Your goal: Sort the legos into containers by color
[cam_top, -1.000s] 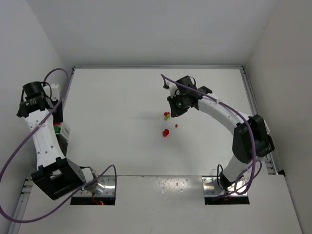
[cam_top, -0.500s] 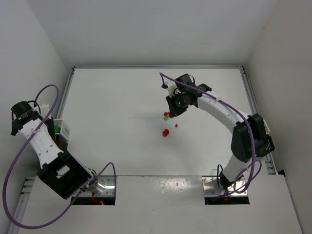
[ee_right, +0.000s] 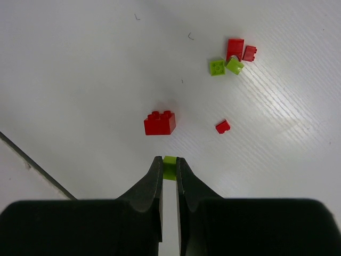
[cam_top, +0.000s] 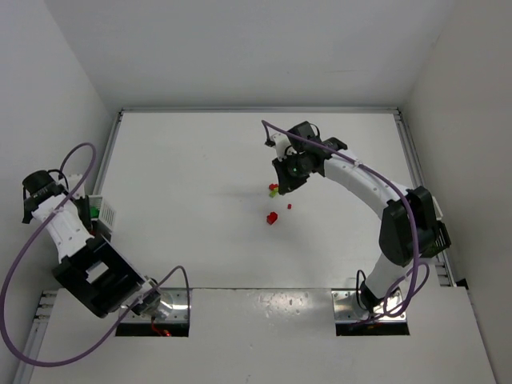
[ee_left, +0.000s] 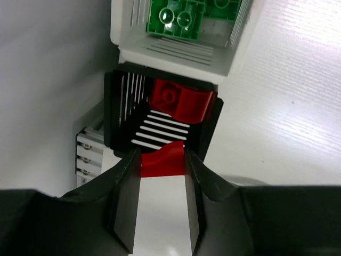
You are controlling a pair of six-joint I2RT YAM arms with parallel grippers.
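Right wrist — rt claw (ee_right: 168, 160) pinching lime lego (ee_right: 169, 168) at tips, lt claw (ee_left: 162, 153) pinching red lego (ee_left: 162, 165)

White table (cam_top: 200, 160): red, lime legos (ee_right: 159, 123) scattered mid-surface; containers (cam_top: 106, 214) seemingly at left edge.

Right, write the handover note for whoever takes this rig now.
Left claw: shut on a red brick at the black bin, which holds a second red brick.
Right claw: shut on a lime brick.
Done: green bricks in the white bin.
Left: large red brick, small red piece and red-and-lime cluster, loose on the table.
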